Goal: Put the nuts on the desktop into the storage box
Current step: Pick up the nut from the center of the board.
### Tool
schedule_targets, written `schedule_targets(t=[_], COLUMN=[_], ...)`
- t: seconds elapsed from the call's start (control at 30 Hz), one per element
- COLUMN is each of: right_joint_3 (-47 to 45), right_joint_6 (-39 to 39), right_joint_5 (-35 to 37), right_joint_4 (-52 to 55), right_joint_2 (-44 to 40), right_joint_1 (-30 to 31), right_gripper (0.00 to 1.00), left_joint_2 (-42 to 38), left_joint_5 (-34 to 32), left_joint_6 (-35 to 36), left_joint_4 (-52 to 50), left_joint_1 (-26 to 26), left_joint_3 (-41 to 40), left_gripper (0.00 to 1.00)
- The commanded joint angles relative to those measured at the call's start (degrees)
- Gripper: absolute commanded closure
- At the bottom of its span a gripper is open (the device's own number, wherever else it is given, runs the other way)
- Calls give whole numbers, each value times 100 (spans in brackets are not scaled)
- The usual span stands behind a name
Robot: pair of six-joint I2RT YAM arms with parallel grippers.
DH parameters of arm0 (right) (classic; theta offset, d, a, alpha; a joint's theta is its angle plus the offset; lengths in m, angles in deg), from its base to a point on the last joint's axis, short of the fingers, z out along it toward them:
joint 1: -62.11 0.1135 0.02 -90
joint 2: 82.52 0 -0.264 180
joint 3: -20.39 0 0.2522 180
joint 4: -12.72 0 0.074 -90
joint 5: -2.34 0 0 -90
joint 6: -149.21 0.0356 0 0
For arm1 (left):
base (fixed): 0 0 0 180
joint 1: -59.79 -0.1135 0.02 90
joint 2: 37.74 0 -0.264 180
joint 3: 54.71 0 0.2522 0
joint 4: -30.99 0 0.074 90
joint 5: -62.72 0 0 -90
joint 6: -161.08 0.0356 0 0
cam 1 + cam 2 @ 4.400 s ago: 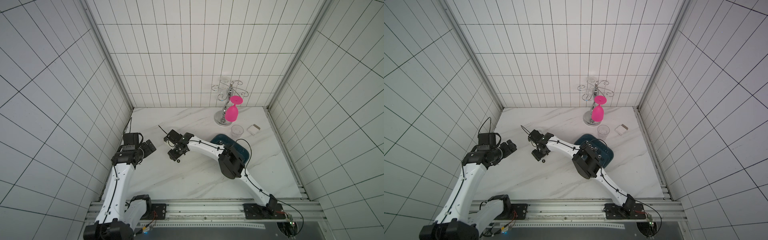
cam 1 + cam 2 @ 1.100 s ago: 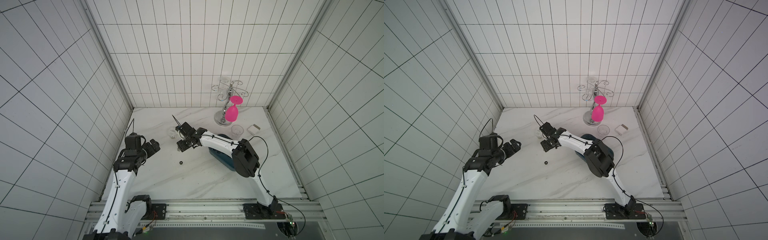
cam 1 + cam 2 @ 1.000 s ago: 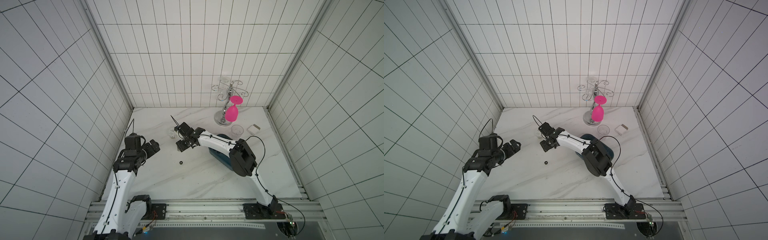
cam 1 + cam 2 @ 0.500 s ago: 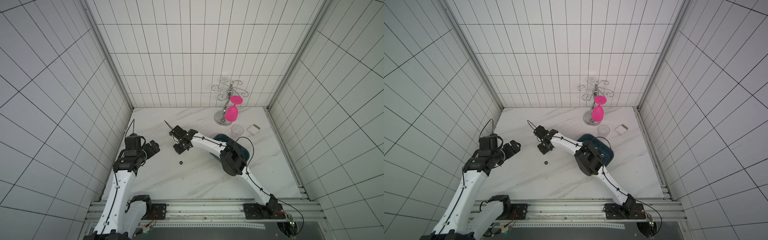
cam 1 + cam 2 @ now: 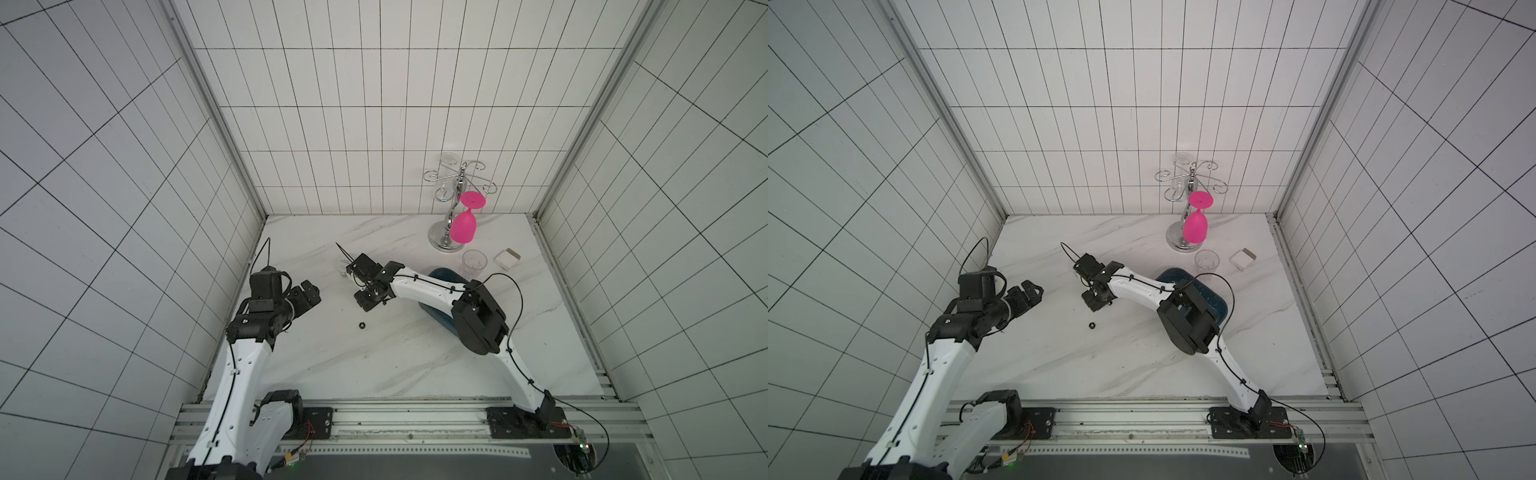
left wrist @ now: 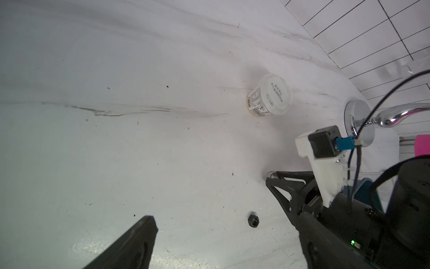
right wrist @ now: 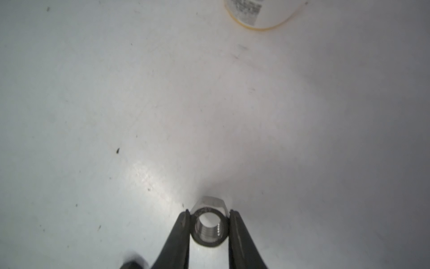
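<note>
One silver nut (image 7: 210, 202) pinched in right tool (image 7: 209, 213).

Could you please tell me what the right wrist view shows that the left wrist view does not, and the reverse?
Only the right wrist view shows the threaded bore of the silver nut, with both fingers of the right gripper pressed against its sides. Only the left wrist view shows the whole of a black nut lying loose on the desktop, the base of the chrome stand and a corner of the storage box. Both views show the small white tub and the desktop.
</note>
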Motion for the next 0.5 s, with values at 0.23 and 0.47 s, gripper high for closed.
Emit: schedule_targets(t=[0.23, 0.47], right_joint_3=[-2816, -3918], right_joint_6=[674, 759], right_joint_5=[341, 436], right_joint_4=[-438, 75], right_joint_2=[-3221, -4089], right_joint_1=[-1117, -2464], right_gripper=[84, 82], left_joint_2=[733, 1361], left_joint_5=[-244, -610], left_joint_6=[-480, -599], left_joint_4=[944, 1560], left_joint_1=[1376, 2473], left_joint_3=[312, 507], left_gripper=[2, 2])
